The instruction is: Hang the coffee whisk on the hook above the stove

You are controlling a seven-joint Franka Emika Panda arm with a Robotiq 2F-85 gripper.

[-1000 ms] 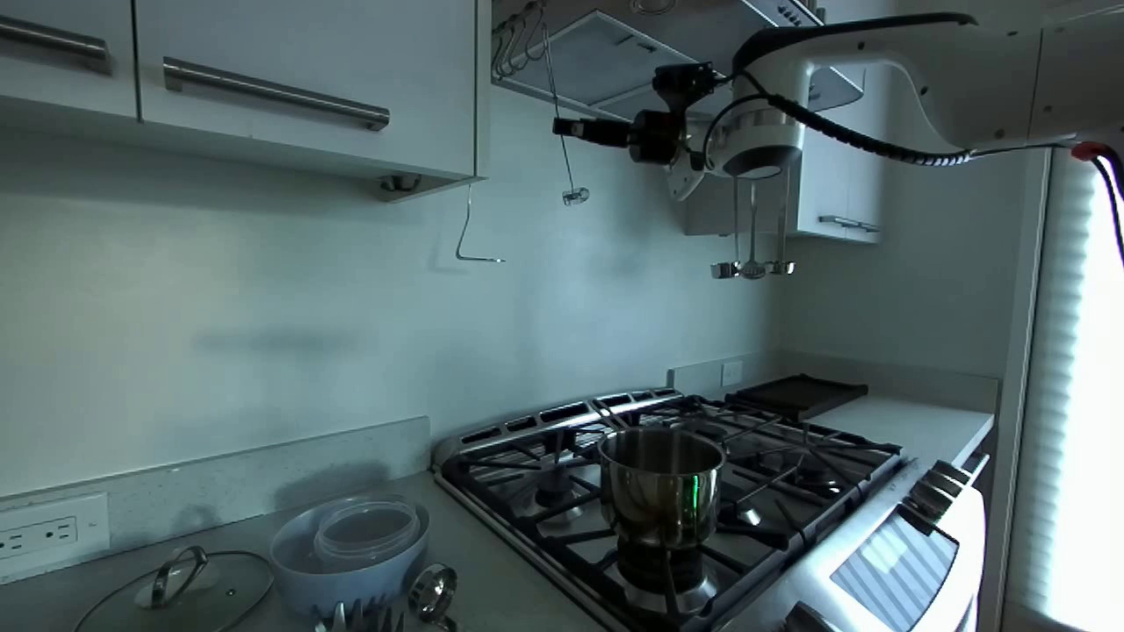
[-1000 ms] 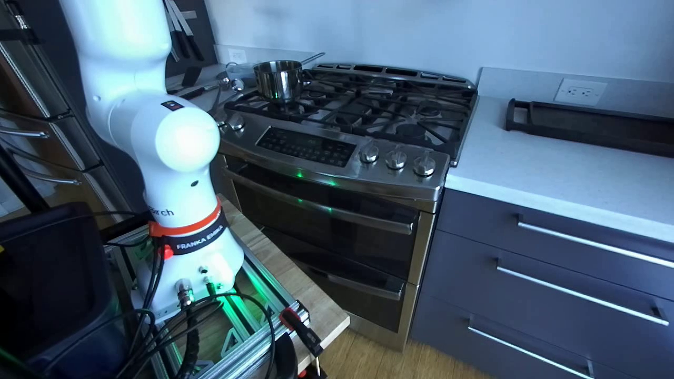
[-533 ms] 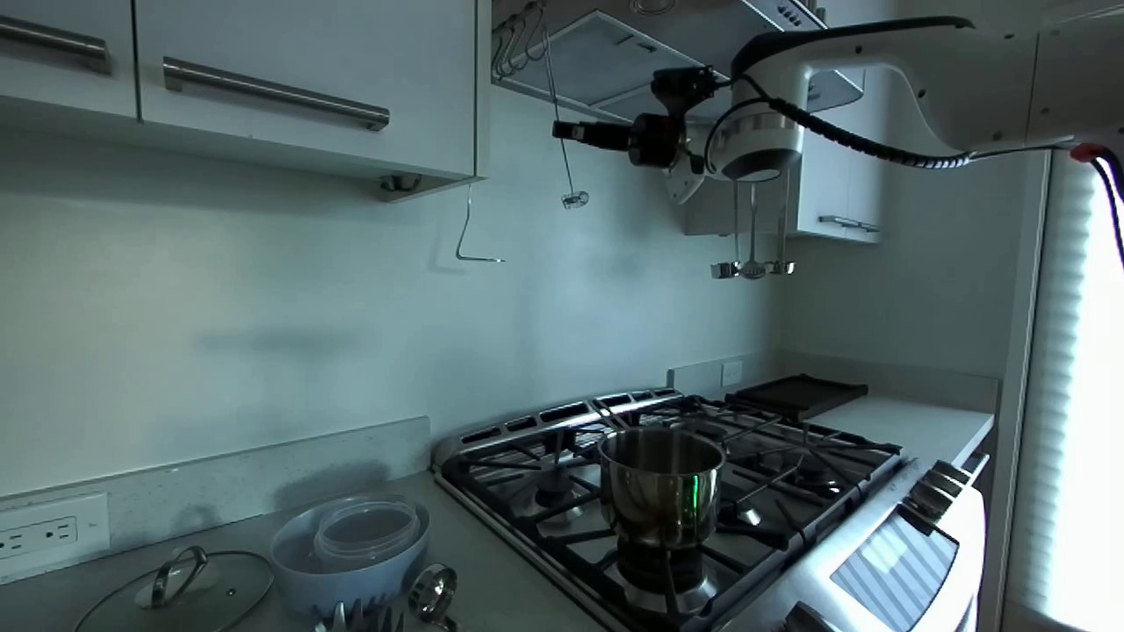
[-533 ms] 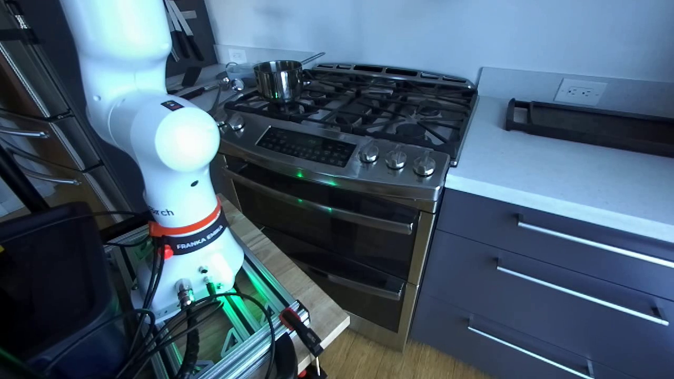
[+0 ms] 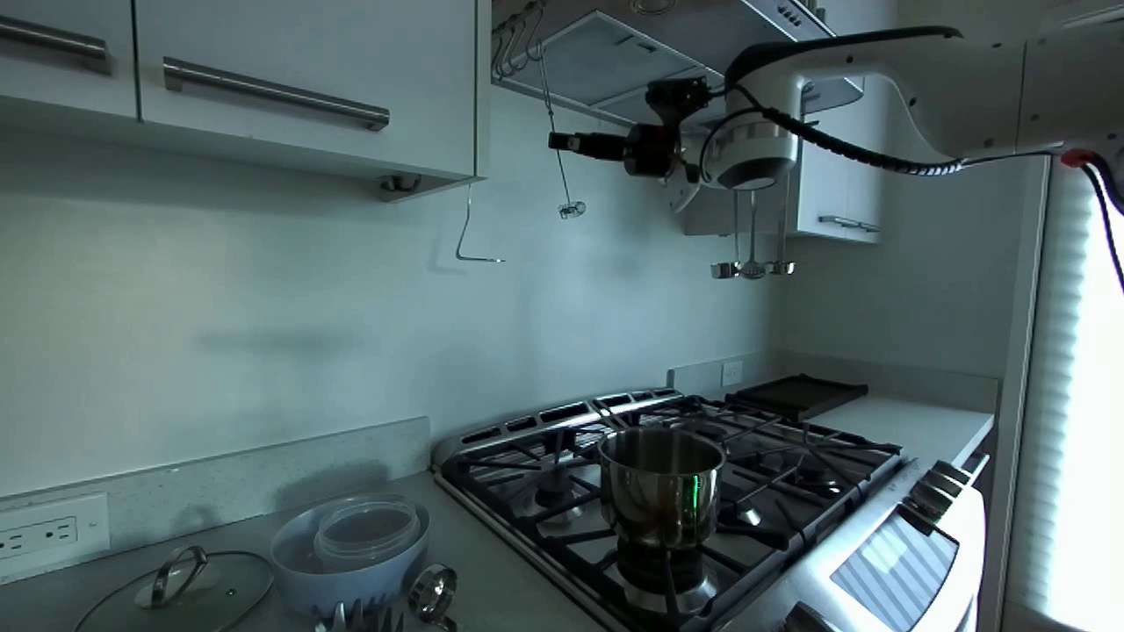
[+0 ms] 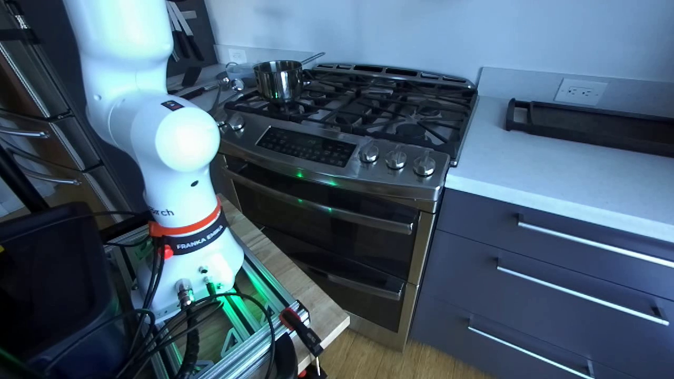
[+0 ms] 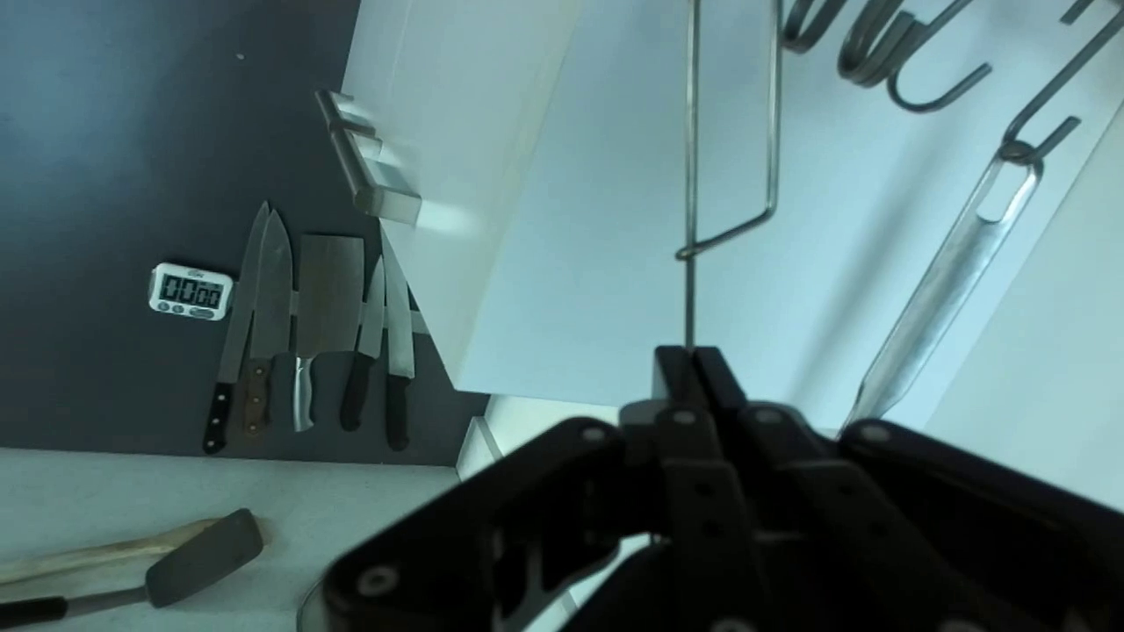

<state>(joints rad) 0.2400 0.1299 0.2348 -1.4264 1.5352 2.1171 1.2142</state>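
Gripper [image 5: 557,141] and pinched whisk [image 5: 572,210] sit slightly lower than before, upper centre of an exterior view. Can't tell if loop [image 7: 773,158] catches hooks [image 7: 865,75]; releasing before it does likely drops whisk onto stove [image 5: 781,500].

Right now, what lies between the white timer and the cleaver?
Two knives, in the wrist view: a black-handled knife nearer the timer, then a brown-handled knife nearer the cleaver.

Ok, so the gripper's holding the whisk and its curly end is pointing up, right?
Not quite: the curly end points down, below the gripper, as you can see in an exterior view. The gripper is holding the whisk, just like you said.
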